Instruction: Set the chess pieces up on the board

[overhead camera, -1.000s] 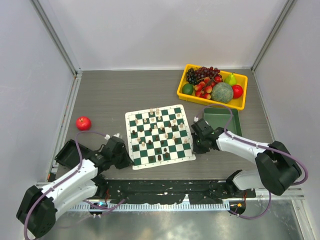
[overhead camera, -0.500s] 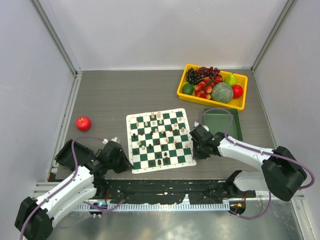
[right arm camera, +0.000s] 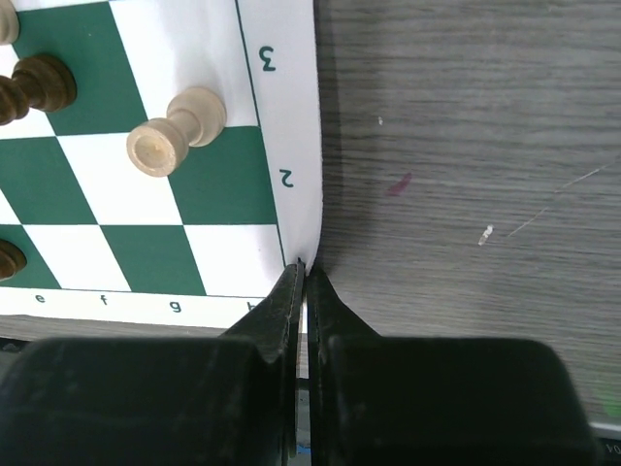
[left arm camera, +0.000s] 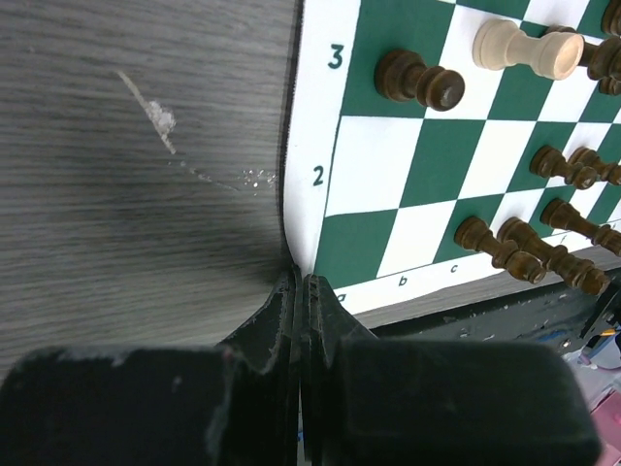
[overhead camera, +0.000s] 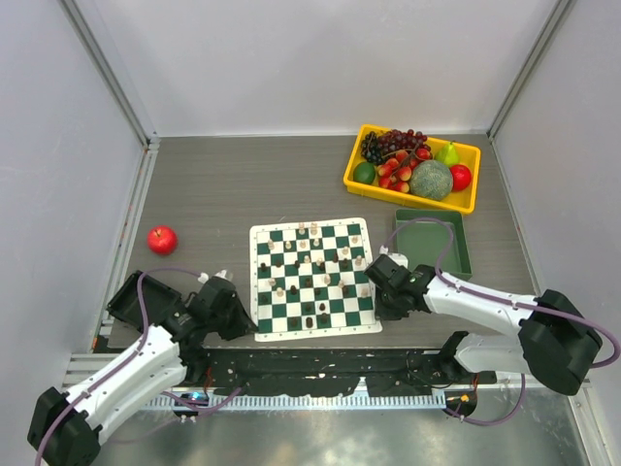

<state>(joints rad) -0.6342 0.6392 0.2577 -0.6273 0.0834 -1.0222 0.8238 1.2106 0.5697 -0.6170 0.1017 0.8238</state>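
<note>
Left gripper (left arm camera: 299,287) pinched tight on the near-left corner of the thin green-and-white checked mat board (left arm camera: 374,165), right gripper (right arm camera: 303,277) likewise on the near-right. Board sits on the grey wood-grain table (overhead camera: 213,194): light and floppy, I'd judge. The tiny cream and dark-brown wooden chess pieces (left arm camera: 519,49) look tippy, so corners suit.

One board (overhead camera: 291,332), one apple (overhead camera: 162,239), one green bin (overhead camera: 456,254)
</note>
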